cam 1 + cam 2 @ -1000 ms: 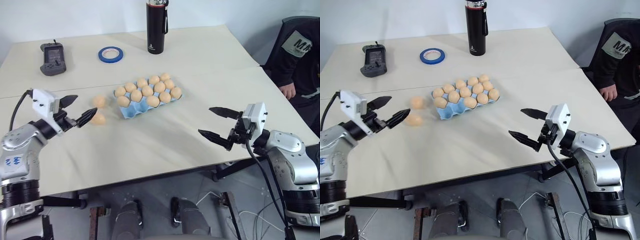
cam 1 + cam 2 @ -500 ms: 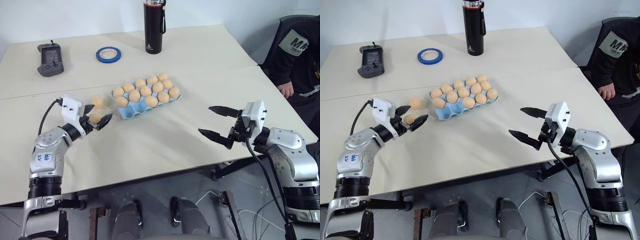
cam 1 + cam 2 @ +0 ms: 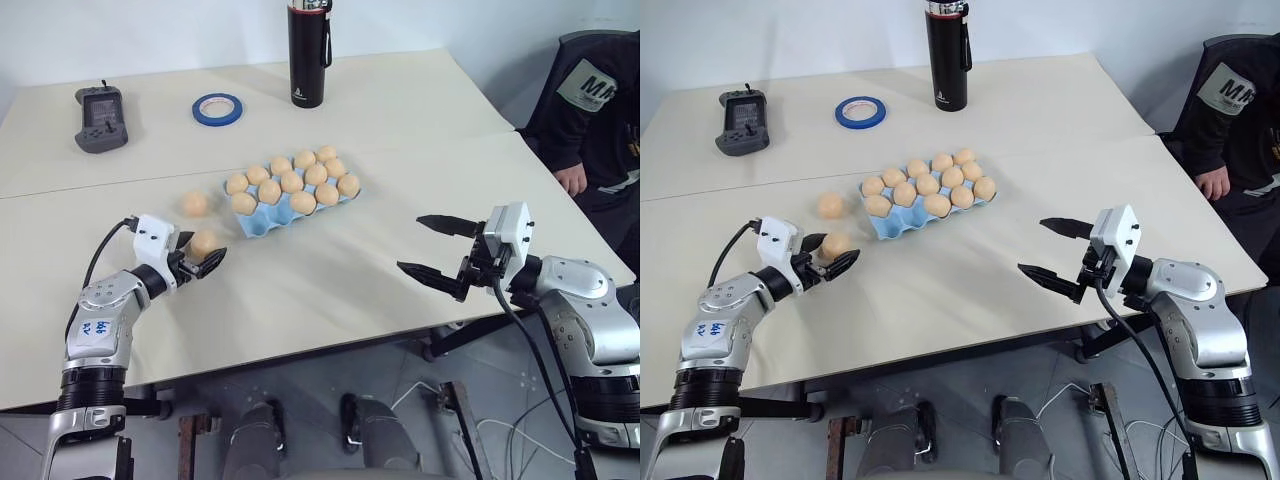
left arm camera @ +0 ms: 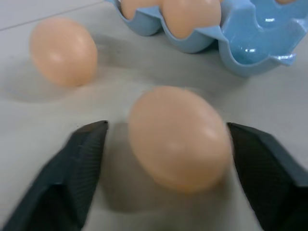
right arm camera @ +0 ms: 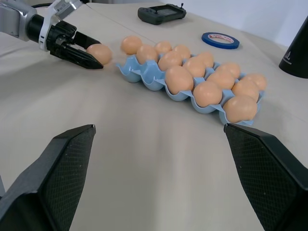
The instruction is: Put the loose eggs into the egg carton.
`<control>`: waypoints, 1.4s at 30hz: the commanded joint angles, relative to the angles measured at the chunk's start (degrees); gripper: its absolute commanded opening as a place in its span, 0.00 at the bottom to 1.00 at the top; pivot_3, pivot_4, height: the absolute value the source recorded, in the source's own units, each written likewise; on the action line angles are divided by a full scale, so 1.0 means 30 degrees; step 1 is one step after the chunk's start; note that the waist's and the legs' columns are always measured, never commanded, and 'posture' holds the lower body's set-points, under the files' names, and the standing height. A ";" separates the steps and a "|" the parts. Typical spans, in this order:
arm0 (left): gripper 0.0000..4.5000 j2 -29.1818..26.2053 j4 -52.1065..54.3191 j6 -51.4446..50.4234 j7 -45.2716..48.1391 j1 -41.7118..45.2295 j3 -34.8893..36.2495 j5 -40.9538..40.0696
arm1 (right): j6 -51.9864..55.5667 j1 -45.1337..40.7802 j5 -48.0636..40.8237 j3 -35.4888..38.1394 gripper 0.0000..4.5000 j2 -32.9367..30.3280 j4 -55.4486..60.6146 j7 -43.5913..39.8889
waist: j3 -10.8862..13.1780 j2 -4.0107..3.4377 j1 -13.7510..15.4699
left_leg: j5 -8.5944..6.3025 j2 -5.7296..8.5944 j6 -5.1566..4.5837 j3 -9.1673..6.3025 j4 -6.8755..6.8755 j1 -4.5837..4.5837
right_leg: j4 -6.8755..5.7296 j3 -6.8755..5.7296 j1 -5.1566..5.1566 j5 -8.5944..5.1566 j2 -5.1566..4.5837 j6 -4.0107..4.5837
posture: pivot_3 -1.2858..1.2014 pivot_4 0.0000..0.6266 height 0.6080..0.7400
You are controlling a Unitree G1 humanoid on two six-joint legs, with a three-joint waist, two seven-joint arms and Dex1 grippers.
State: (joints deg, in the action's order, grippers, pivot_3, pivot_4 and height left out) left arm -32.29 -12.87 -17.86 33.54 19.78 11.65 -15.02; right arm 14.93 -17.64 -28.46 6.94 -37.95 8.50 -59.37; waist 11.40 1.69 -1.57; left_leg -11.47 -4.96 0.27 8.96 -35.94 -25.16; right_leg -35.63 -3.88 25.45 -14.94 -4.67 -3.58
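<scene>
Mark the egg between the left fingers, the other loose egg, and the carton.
egg between the fingers (image 4: 179,137), left wrist view, shell centre
other loose egg (image 3: 194,203), left eye view, top
egg carton (image 3: 256,224), left eye view, empty near-left corner

Smooth matt eggs (image 4: 178,137), a glossy moulded egg carton (image 4: 255,48), a matt pale table (image 3: 300,290).

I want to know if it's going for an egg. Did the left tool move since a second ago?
Yes. The left tool came down toward the table and now straddles a loose egg lying beside the egg carton.
</scene>
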 commanded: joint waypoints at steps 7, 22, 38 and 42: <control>0.37 -0.0213 -0.0639 0.1108 0.0543 0.0487 -0.0060 0.0118 | -0.0024 0.0057 -0.0216 0.0493 1.00 -0.0370 0.0651 0.0022 | 0.0000 0.0000 0.0004 | -0.0002 -0.0009 0.0003 0.0004 -0.0009 0.0001 | -0.0001 -0.0003 0.0000 0.0001 0.0001 0.0002 | 0.52 0.24 1.00; 0.35 0.1251 -0.4618 0.1845 0.4596 0.8829 -0.2436 -0.0096 | -0.0513 0.0343 -0.0092 0.0614 1.00 0.0144 0.0826 0.0891 | -0.0001 0.0003 0.0214 | -0.0005 0.0022 -0.0018 0.0077 -0.0019 -0.0018 | 0.0023 0.0003 -0.0003 0.0032 0.0054 -0.0041 | 0.52 0.24 1.00; 0.71 0.3450 -1.3717 0.5665 0.5703 1.3718 -0.3844 0.2342 | -0.0404 0.2871 -0.0355 0.1658 1.00 0.0051 0.2998 0.2598 | 0.0001 0.0007 0.0018 | 0.0006 0.0025 -0.0039 0.0045 -0.0043 -0.0038 | 0.0019 -0.0016 0.0003 0.0031 0.0066 -0.0044 | 0.52 0.24 1.00; 0.99 0.3235 -1.3072 0.5285 0.6032 1.3517 -0.3752 0.2297 | -0.0359 0.2745 -0.0332 0.1518 1.00 0.0050 0.2928 0.2716 | 0.0001 0.0008 0.0020 | 0.0005 0.0025 -0.0037 0.0046 -0.0053 -0.0035 | 0.0016 -0.0016 0.0000 0.0033 0.0066 -0.0045 | 0.52 0.24 1.00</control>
State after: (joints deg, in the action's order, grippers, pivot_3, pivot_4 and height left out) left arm -21.77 -54.61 -1.96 51.07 58.93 -0.34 -8.01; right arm 13.97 -8.97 -28.51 9.76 -37.28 15.51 -51.54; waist 11.40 1.71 -1.51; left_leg -11.45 -4.88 0.16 9.10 -36.10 -25.27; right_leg -35.59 -3.92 25.44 -14.84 -4.47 -3.71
